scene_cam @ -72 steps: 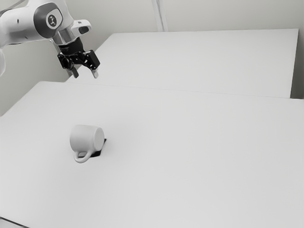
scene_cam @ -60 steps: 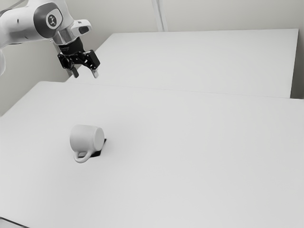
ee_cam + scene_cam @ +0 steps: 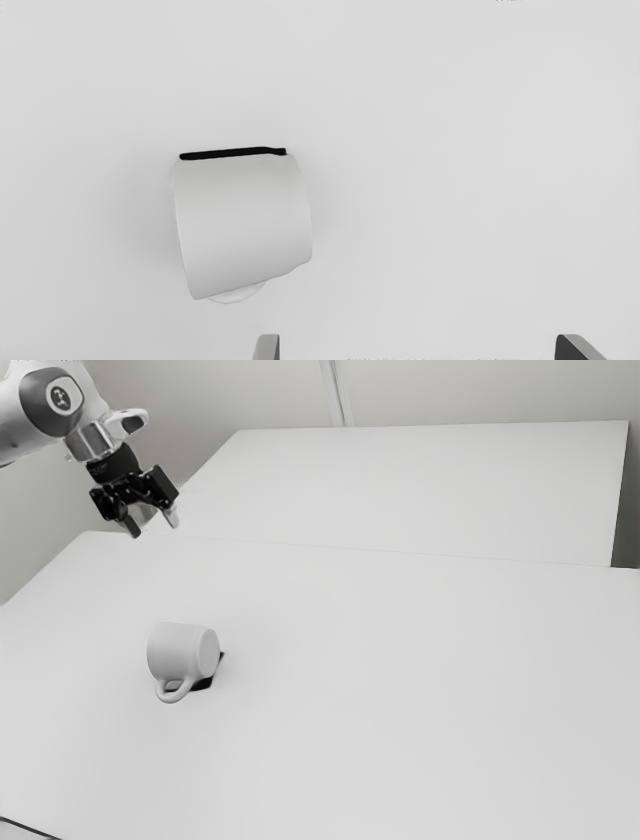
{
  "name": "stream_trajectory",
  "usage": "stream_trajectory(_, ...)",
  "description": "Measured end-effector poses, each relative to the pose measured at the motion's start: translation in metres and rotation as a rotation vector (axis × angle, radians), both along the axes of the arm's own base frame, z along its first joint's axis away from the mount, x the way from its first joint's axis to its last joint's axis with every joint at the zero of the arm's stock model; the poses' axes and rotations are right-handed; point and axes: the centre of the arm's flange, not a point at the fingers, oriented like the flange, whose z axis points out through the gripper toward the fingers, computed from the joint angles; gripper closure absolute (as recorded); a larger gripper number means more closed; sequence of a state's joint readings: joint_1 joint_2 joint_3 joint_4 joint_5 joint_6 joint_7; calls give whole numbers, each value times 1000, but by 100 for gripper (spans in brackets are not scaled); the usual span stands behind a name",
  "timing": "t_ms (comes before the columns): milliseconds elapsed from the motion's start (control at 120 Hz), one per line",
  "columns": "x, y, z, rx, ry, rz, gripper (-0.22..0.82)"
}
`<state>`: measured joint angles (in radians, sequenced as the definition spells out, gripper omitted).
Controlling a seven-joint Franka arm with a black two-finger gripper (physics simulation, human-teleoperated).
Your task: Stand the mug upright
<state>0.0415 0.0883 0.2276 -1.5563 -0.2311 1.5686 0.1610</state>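
Taking twelve o'clock as straight out past the tips of the jaws, a plain light-grey cylindrical mug [image 3: 242, 225] lies on its side on the smooth pale-grey table [image 3: 460, 160], at about ten o'clock from the gap between them. Part of its pale curved handle [image 3: 239, 295] pokes out at the mug's six o'clock; a thin black strip [image 3: 232, 153] edges its twelve. The jaws stand wide apart.

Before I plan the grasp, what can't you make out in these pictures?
Inside of the mug: exterior view, turned away from the camera.
Full shape of the black item: both views, mug covers part.
Rest of the dark line: exterior view, cut off by the edge.
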Motion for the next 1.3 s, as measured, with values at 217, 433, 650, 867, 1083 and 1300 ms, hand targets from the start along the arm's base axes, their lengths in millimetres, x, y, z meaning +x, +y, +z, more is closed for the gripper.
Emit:
stream_trajectory(217,-30,88,-29,-247,-10,109,0)
stream_trajectory(433,-52,156,-115,-524,-9,184,0)
stream_trajectory(650,-75,187,-206,-759,-55,211,0)
stream_trajectory(867,-82,185,-266,-898,-161,210,0)
stream_trajectory(1083,-86,176,-304,-959,-256,208,0)
stream_trajectory(1300,-90,161,-317,-1007,-316,184,1)
